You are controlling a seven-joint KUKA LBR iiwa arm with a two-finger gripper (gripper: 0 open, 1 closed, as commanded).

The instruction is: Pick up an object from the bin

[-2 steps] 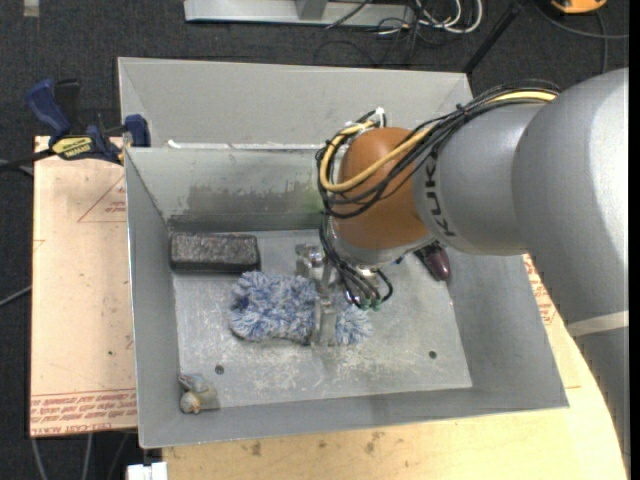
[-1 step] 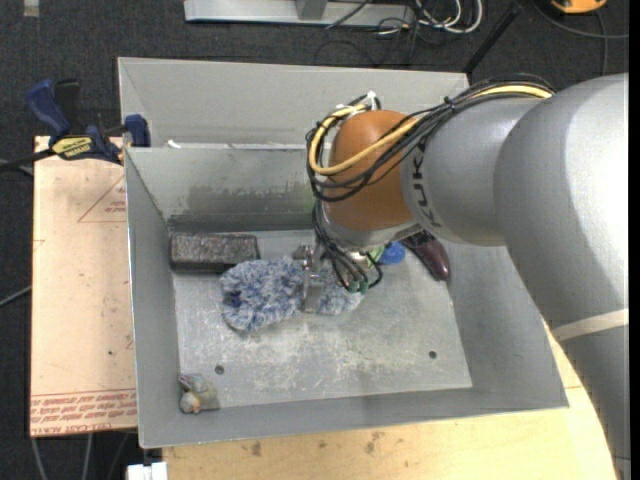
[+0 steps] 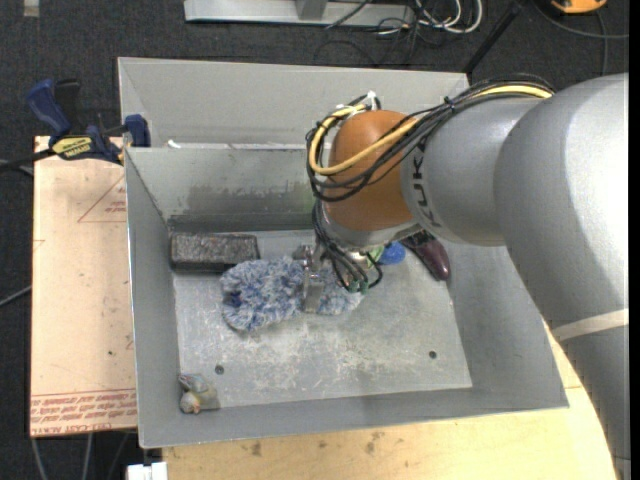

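My gripper (image 3: 312, 286) hangs under the orange wrist cover, its fingers down on a crumpled blue-and-white cloth (image 3: 262, 294) in the middle of the bin. The fingers press into the cloth's right part. A dark grey rectangular block (image 3: 213, 249) lies just left of the gripper, against the back wall. A dark maroon object (image 3: 432, 257) and a small blue thing (image 3: 394, 254) lie to the right, partly hidden by the arm.
A small beige-grey lump (image 3: 197, 396) sits in the front left corner. The bin floor in front of the cloth is bare. The thick arm covers the bin's right side.
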